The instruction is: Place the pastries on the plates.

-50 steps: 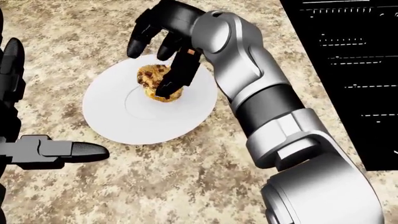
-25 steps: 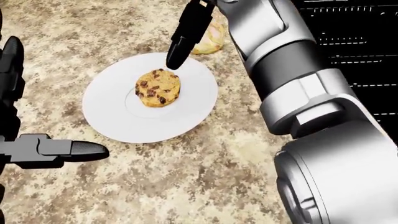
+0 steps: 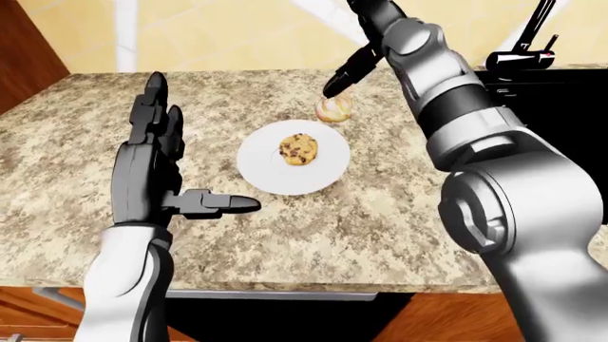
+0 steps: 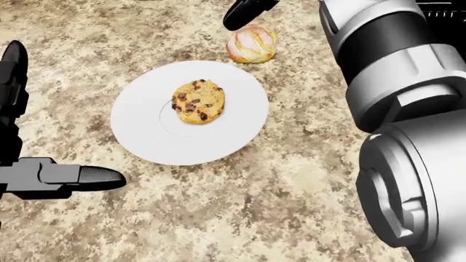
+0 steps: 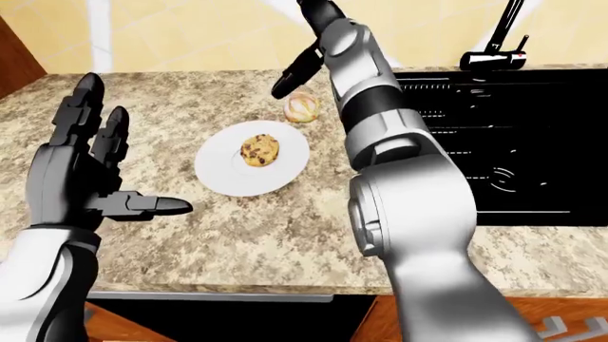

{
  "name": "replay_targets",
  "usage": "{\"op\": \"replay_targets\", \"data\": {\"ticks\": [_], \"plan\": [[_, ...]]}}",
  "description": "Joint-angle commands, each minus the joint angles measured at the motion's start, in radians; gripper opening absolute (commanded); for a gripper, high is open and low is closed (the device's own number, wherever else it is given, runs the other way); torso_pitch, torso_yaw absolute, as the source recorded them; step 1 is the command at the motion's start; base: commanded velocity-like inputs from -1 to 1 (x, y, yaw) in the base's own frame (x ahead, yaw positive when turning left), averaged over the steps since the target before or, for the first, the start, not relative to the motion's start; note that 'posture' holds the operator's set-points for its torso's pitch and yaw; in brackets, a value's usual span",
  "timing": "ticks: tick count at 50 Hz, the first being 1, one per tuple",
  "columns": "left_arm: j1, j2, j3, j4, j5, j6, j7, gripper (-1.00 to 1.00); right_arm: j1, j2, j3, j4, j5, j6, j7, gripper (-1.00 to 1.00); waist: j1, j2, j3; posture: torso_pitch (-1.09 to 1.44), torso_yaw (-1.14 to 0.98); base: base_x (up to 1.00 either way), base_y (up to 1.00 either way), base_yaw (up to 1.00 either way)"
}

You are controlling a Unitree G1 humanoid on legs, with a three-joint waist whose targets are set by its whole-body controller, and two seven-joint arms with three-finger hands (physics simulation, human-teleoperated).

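A chocolate-chip cookie (image 4: 199, 101) lies flat in the middle of a white plate (image 4: 142, 128) on the granite counter. A second pastry, a round pink-and-yellow bun (image 4: 252, 43), sits on the counter just past the plate's upper right rim. My right hand (image 4: 242, 12) hovers above and slightly left of the bun, fingers extended and empty; it also shows in the left-eye view (image 3: 339, 80). My left hand (image 3: 176, 167) is held up flat and open to the left of the plate, thumb pointing toward it, holding nothing. Only one plate is in view.
A black sink (image 5: 494, 142) with a dark faucet (image 5: 496, 44) lies to the right of the plate. The counter's near edge (image 3: 285, 291) runs along the bottom of the left-eye view. A wooden cabinet (image 3: 23, 43) stands at the far left.
My right hand let go of the cookie, which now lies flat on the plate. The hand rose and moved to the view's top, above the bun. The left hand stayed still.
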Motion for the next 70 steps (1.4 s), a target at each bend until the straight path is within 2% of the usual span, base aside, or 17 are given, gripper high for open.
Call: {"op": "replay_targets", "data": {"ticks": [1,10,13,19,26,43,50,56,58,59,63,70], "plan": [[-0.021,0.007,0.005,-0.034,0.001,-0.031,0.003,1.00,-0.039,-0.018,-0.007,-0.037,0.021,-0.004,-0.048,1.00,0.005,0.003,-0.027,0.00,0.22,0.00,0.00,0.00],[-0.028,0.013,0.012,-0.061,-0.016,-0.023,-0.009,1.00,-0.013,-0.072,-0.027,-0.025,0.052,0.022,-0.168,1.00,0.060,0.004,-0.031,0.00,0.26,0.00,0.00,0.00],[-0.026,0.020,0.008,-0.079,-0.041,-0.044,-0.045,1.00,-0.003,-0.084,-0.035,-0.022,0.059,0.029,-0.196,1.00,0.081,0.005,-0.030,0.01,0.27,0.00,0.00,0.00],[-0.016,0.021,0.009,-0.077,-0.028,-0.052,-0.050,1.00,0.000,-0.102,-0.041,-0.021,0.060,0.031,-0.247,1.00,0.113,0.011,-0.013,0.06,0.27,0.00,0.00,0.00],[-0.010,0.019,0.019,-0.086,-0.028,-0.042,-0.052,1.00,-0.005,-0.106,-0.045,-0.019,0.067,0.033,-0.260,1.00,0.135,0.017,0.017,0.11,0.27,0.00,0.00,0.00],[-0.008,0.024,0.007,-0.072,0.006,-0.061,-0.049,1.00,-0.015,-0.127,-0.057,-0.016,0.076,0.066,-0.316,1.00,0.154,0.023,0.092,0.23,0.27,0.00,0.00,0.00],[-0.017,0.011,0.024,-0.077,-0.016,-0.042,-0.049,1.00,-0.003,-0.138,-0.055,-0.014,0.060,0.095,-0.355,1.00,0.157,0.019,0.104,0.23,0.27,0.00,0.00,0.00],[-0.034,-0.004,0.063,-0.092,-0.090,0.031,-0.007,1.00,0.012,-0.139,-0.059,-0.012,0.051,0.111,-0.407,1.00,0.158,0.019,0.106,0.23,0.27,0.00,0.00,0.00],[-0.023,0.006,0.062,-0.087,-0.093,0.023,0.005,1.00,0.016,-0.139,-0.068,-0.012,0.057,0.117,-0.439,1.00,0.158,0.020,0.105,0.23,0.27,0.00,0.00,0.00],[-0.011,0.026,0.045,-0.083,-0.074,0.008,0.000,1.00,0.019,-0.139,-0.070,-0.011,0.058,0.118,-0.450,1.00,0.158,0.020,0.105,0.23,0.27,0.00,0.00,0.00],[0.004,0.025,0.034,-0.085,-0.071,-0.015,-0.011,1.00,0.030,-0.136,-0.078,-0.011,0.073,0.112,-0.471,1.00,0.159,0.021,0.105,0.23,0.27,0.00,0.00,0.00],[0.015,0.023,0.034,-0.088,-0.069,-0.037,-0.035,1.00,0.040,-0.132,-0.091,-0.009,0.094,0.101,-0.521,1.00,0.159,0.021,0.122,0.28,0.27,0.00,0.00,0.00]]}}
